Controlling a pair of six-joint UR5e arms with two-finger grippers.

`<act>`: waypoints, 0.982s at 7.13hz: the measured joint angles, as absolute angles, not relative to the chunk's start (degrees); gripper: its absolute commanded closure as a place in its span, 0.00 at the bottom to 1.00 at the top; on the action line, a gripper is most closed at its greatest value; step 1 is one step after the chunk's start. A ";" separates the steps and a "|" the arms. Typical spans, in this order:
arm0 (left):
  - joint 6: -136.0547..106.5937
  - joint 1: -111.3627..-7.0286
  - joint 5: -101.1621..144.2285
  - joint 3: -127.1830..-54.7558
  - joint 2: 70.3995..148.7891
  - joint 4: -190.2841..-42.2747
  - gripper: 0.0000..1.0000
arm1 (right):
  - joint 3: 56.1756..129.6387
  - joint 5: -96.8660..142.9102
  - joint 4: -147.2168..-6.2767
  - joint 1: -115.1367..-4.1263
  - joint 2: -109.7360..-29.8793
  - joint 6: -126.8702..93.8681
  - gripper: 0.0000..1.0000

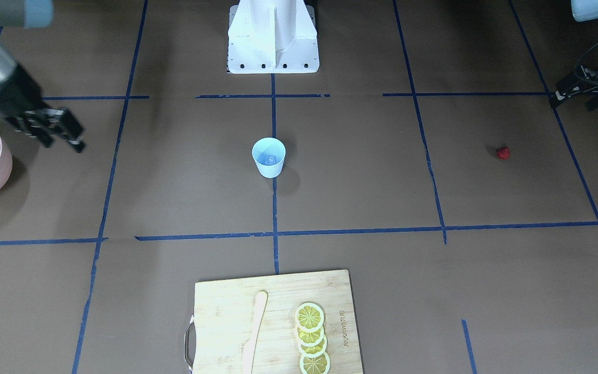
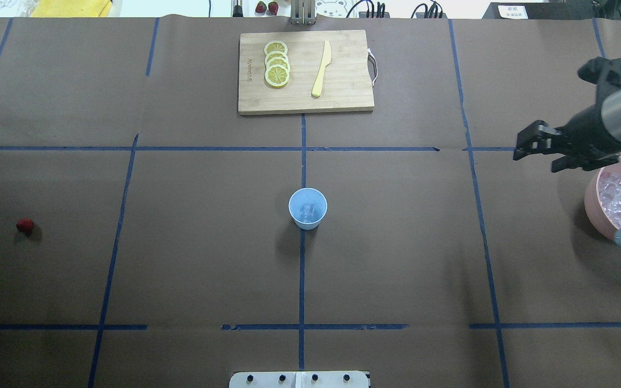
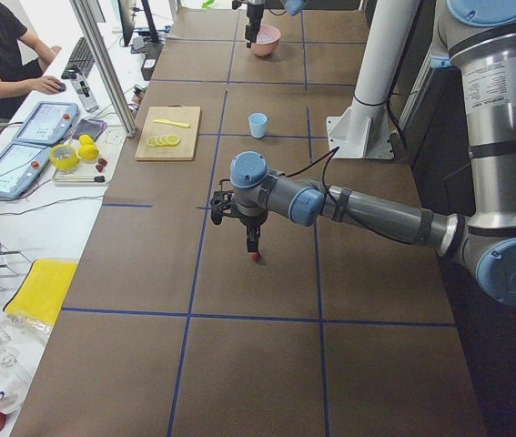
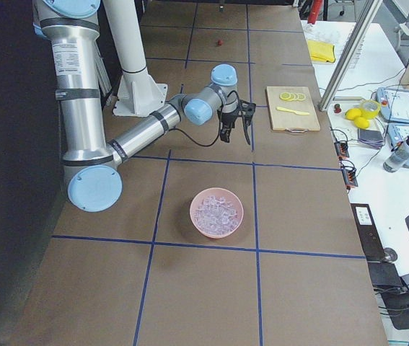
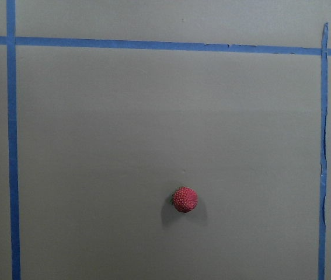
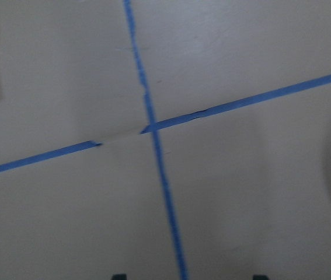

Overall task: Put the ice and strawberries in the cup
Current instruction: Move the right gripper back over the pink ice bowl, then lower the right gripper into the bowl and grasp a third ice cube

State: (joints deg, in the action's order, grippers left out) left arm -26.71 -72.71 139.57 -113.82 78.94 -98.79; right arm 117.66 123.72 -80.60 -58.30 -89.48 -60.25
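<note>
Strawberry (image 2: 25, 226): one small red berry, loose on the counter (image 2: 208, 269), at 9 o'clock from the cup (image 2: 308, 209) and well apart from it; left pincer (image 3: 253, 246) hangs above it, touching nothing; its jaws are spread wide; in the wrist view the berry lies toward 5 o'clock of frame centre, so a straight descent would likely land off-centre and roll the round berry away or squeeze it out sideways.

Cup: pale blue, upright, taken as dial centre; what looks like one clear cube (image 1: 269, 157) inside; light and tapered, so a pincer clipping the rim would probably tip it; a berry let go from high up might bounce off cube or rim.

Pink bowl (image 2: 591, 207): 3 o'clock, well in from the counter's edge; heaped with ice (image 2: 620, 194).

Right pincer (image 2: 536, 159): 2 o'clock, just beside the bowl; jaws spread, empty; slick cubes may slip from its grip; both arms meeting over the cup risk a collision.

Cutting board (image 2: 343, 99): 12 o'clock, farthest; carries lemon slices (image 2: 277, 63) and a pale knife (image 2: 321, 69); no part in the task.
</note>
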 measured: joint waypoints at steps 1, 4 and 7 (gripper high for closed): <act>-26.72 -72.71 139.57 -113.92 78.93 -98.79 0.00 | 116.66 123.70 -80.37 -61.72 -93.71 -53.18 0.17; -26.72 -72.72 139.51 -114.14 78.88 -98.79 0.00 | 109.50 123.36 -80.11 -66.66 -97.84 -47.67 0.22; -26.78 -72.69 139.51 -114.17 78.85 -98.79 0.00 | 104.59 123.25 -77.83 -67.56 -97.64 -48.12 0.25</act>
State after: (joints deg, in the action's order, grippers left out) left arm -26.78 -72.69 139.51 -114.17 78.85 -98.79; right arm 104.59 123.25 -77.83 -67.56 -97.64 -48.12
